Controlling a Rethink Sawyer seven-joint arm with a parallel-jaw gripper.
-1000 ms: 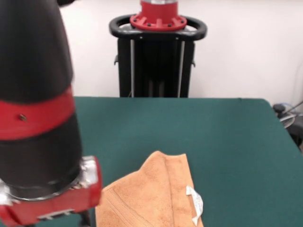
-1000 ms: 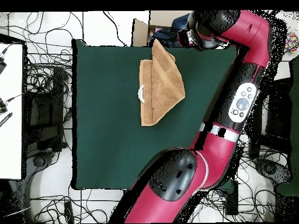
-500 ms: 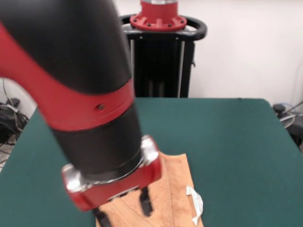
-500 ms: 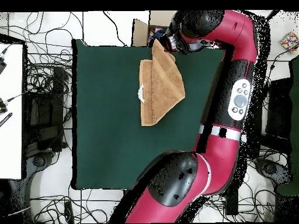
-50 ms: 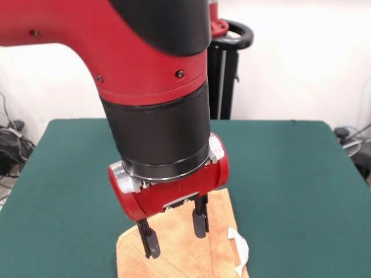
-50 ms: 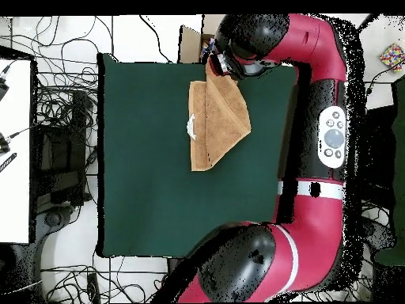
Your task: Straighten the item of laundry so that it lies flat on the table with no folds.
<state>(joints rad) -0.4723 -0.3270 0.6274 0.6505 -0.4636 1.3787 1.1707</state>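
The item of laundry [image 5: 179,258] is an orange-tan towel, folded over on itself into a rough triangle, with a white tag [image 5: 240,250] at its right edge. It lies at the front edge of the green table [image 5: 290,174]. In the overhead view the towel [image 6: 217,119] sits at the table's [image 6: 142,174] top middle, one corner reaching the top edge. My gripper [image 5: 175,234] hangs open just above the towel, fingers spread, nothing between them. From overhead the gripper [image 6: 217,65] sits over the towel's top corner.
My red and black arm [image 6: 328,142] runs along the table's right side in the overhead view. Cables lie on the floor all round. A white surface [image 6: 16,150] stands at the left, and a cardboard box [image 6: 190,39] sits beyond the table's top edge.
The arm has swung from the left of the front view to the middle, bringing the open gripper over the towel. The towel has not moved.
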